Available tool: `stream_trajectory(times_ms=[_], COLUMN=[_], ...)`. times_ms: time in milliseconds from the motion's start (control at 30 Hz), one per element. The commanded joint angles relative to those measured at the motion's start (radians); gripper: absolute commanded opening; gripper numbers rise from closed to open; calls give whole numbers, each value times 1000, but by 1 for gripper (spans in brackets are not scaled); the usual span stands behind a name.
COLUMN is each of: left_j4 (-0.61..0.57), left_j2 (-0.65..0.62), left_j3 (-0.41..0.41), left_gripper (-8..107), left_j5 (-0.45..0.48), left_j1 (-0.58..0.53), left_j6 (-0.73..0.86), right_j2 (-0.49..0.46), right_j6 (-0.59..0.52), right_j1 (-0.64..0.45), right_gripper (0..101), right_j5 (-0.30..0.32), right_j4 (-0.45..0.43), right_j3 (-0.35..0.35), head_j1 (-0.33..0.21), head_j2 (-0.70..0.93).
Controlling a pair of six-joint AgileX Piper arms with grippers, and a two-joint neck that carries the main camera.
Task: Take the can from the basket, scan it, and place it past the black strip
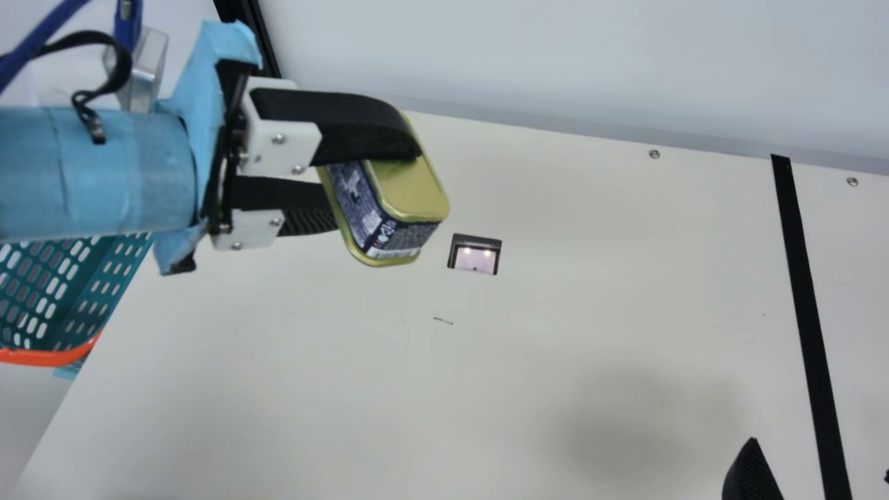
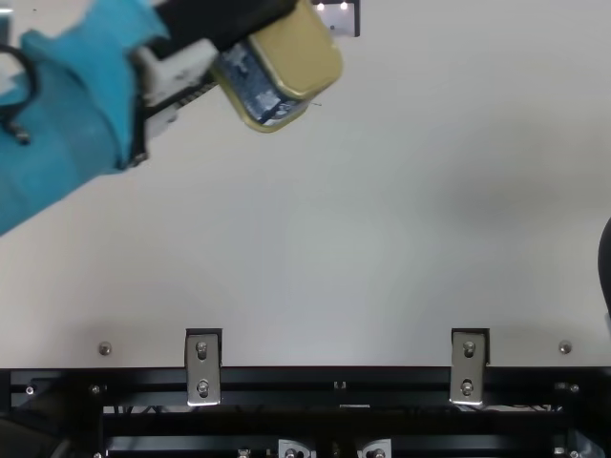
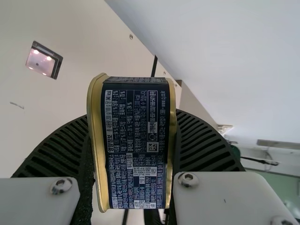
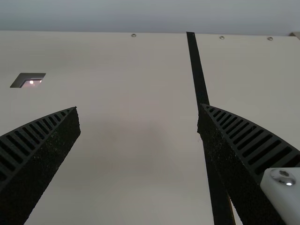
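Cream table below, black strip running across it! Right gripper, fingers wide apart; left gripper, fingers clamped on the can, tilted above the table, beside the little lit window in the main view!

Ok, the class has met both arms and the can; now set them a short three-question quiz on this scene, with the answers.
1. Choose one: the left gripper holds (a) a can, (b) a basket, (c) nothing.
2. True or false: the jaws of the right gripper stand apart, with nothing between them.
3. Fill the gap: the black strip lies nearer the ____ gripper.

Key: 1 a; 2 true; 3 right.
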Motion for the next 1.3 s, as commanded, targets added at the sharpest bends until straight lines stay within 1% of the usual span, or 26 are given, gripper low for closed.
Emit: stream_trajectory(times_ms=[0,200,500,733,900,1267], left_j4=[32,125,279,335,318,207], left_j2=[8,42,125,205,265,420], left_j3=[6,34,80,101,100,78], left_gripper=[10,10,10,10,10,10], left_j5=[-84,-216,-407,-520,-588,-746], left_j1=[-26,-96,-178,-210,-229,-281], left_j6=[2,-3,-56,-90,-77,17], right_j2=[0,0,0,0,0,0], right_j6=[0,0,0,0,0,0], right_j1=[0,0,0,0,0,0], right_gripper=[101,101,101,101,101,101], right_j5=[0,0,0,0,0,0], right_j4=[0,0,0,0,0,0], right_j3=[0,0,0,0,0,0], head_j1=[-4,-4,-4,-4,-4,-4], head_j2=[-1,-1,-1,-1,-1,-1])
